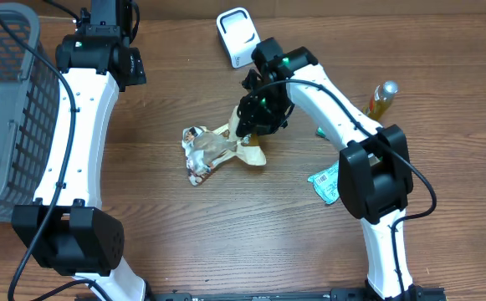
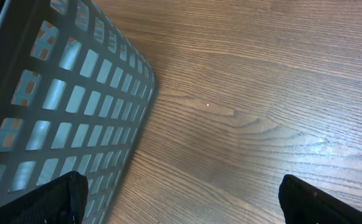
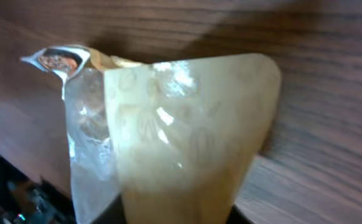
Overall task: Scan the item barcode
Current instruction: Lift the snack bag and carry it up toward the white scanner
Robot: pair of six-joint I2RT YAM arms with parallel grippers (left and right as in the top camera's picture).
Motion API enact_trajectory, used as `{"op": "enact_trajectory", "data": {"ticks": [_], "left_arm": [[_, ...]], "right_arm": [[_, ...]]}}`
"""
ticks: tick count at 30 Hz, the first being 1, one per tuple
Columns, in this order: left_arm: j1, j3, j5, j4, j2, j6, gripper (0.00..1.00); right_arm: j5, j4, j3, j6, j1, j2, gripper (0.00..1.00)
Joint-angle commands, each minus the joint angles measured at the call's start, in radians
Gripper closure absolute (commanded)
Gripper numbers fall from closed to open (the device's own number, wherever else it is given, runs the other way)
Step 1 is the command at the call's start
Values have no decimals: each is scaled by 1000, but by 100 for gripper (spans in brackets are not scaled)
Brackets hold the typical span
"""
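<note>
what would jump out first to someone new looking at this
The crinkly clear and beige snack packet lies mid-table with the right arm's fingers pinched on its flap. A white barcode scanner stands just behind it near the far edge, and a big grey plastic mesh basket fills the left side.

We see the snack packet (image 3: 187,143) blurred and hiding the fingertips of the right gripper (image 1: 243,134), while the basket (image 1: 17,125) runs off the left edge of the overhead view

Crumpled clear-and-tan snack packet (image 1: 213,150) lies on the table (image 1: 226,251).
</note>
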Motion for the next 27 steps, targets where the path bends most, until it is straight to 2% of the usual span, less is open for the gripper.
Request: {"op": "enact_trajectory", "data": {"ticks": [1, 8, 12, 18, 20, 24, 27], "left_arm": [[-5, 16, -13, 1, -19, 8, 0], [-5, 16, -13, 2, -19, 8, 0], [-5, 16, -13, 1, -19, 8, 0], [-5, 16, -13, 1, -19, 8, 0], [-5, 16, -13, 2, -19, 8, 0], [-5, 16, -13, 1, -19, 8, 0], [-5, 16, -13, 1, -19, 8, 0]], "right_arm": [[-42, 0, 25, -43, 0, -53, 96], [-54, 11, 25, -42, -5, -53, 96], [-299, -3, 100, -198, -42, -60, 96], [-335, -17, 338, -365, -72, -106, 96], [-245, 27, 406, -412, -72, -108, 96], [-58, 165, 414, -412, -68, -107, 96], [171, 279, 412, -412, -68, -107, 96]]}}
